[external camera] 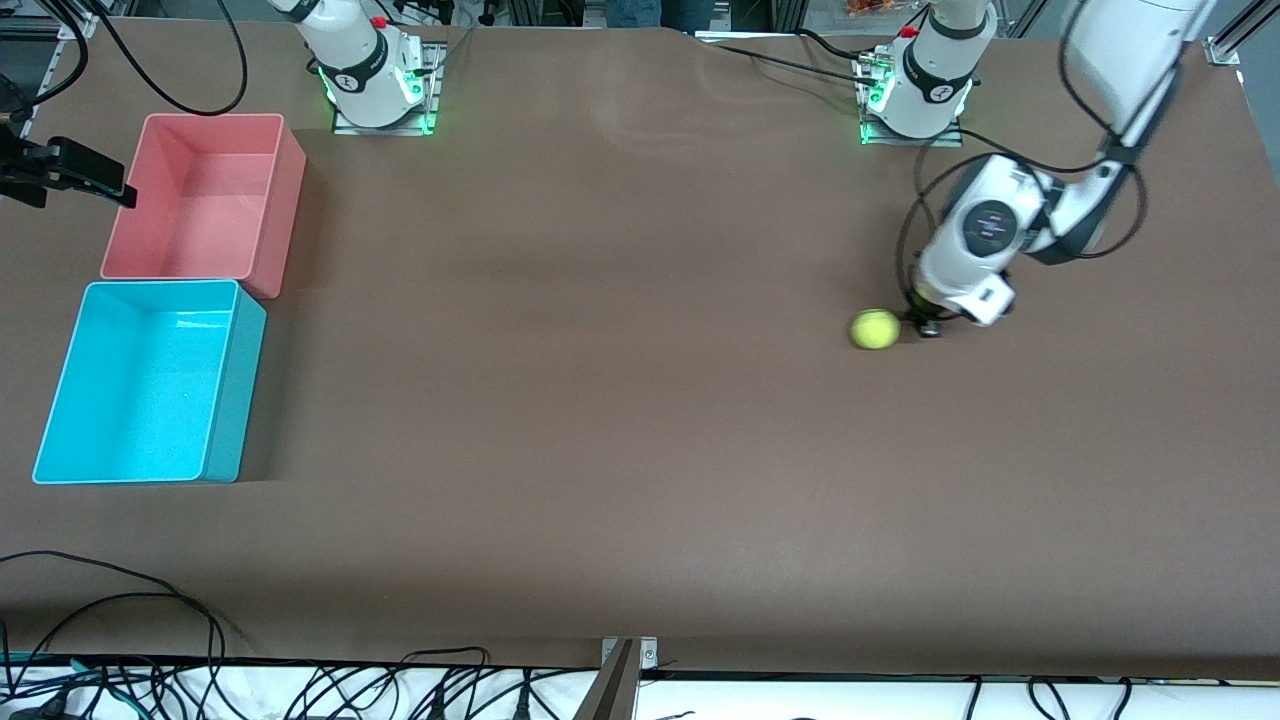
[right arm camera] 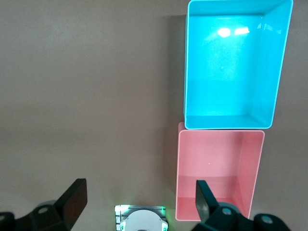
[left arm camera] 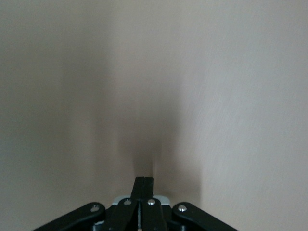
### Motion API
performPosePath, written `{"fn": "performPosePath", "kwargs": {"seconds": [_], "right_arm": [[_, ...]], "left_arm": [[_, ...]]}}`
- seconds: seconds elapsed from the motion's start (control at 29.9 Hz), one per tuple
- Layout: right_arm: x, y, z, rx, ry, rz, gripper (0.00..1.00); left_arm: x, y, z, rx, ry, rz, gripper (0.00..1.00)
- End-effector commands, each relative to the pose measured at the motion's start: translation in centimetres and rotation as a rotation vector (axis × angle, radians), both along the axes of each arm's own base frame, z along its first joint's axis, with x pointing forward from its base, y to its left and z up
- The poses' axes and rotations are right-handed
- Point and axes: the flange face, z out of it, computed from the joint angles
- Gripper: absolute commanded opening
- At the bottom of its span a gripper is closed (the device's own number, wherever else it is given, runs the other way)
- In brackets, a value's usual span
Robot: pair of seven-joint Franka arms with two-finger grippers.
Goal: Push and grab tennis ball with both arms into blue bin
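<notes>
The tennis ball (external camera: pixel 875 329) lies on the brown table toward the left arm's end. My left gripper (external camera: pixel 929 325) is down at the table right beside it; contact cannot be made out. Its fingers (left arm camera: pixel 143 182) are shut together with nothing between them, and the left wrist view shows only bare table, not the ball. The blue bin (external camera: pixel 60 385) (right arm camera: pixel 192 62) stands open and empty at the right arm's end. My right gripper (right arm camera: pixel 139 199) hangs high over its own base (right arm camera: pixel 141 219), open and empty, and shows at the left edge of the front view.
A pink-red bin (external camera: pixel 275 200) (right arm camera: pixel 185 173) stands against the blue bin, farther from the front camera. My black right gripper juts in beside the pink bin. Cables (external camera: pixel 150 620) run along the table's near edge.
</notes>
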Motion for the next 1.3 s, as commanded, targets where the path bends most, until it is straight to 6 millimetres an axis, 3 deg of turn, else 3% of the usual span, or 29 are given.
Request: {"fn": "performPosePath", "kwargs": {"seconds": [0.0, 0.23, 0.53, 0.9, 1.27], "right_arm": [[-0.1, 0.0, 0.4, 0.017, -0.011, -0.006, 1.0], [-0.1, 0.0, 0.4, 0.017, -0.011, -0.006, 1.0], [-0.1, 0.0, 0.4, 0.017, -0.01, -0.006, 1.0], [0.0, -0.3, 0.6, 0.012, -0.023, -0.009, 1.0], [0.3, -0.1, 0.3, 0.013, -0.025, -0.005, 1.0]], "left_arm": [[0.7, 1.6, 0.3, 0.014, 0.004, 0.003, 0.0], [3.0, 7.2, 1.7, 0.022, 0.034, -0.075, 0.0], [7.5, 13.0, 5.9, 0.035, 0.063, -0.254, 0.0], [13.2, 15.8, 14.2, -0.076, 0.1, -0.543, 0.0], [16.7, 16.3, 23.7, -0.163, 0.098, -0.944, 0.0]]}}
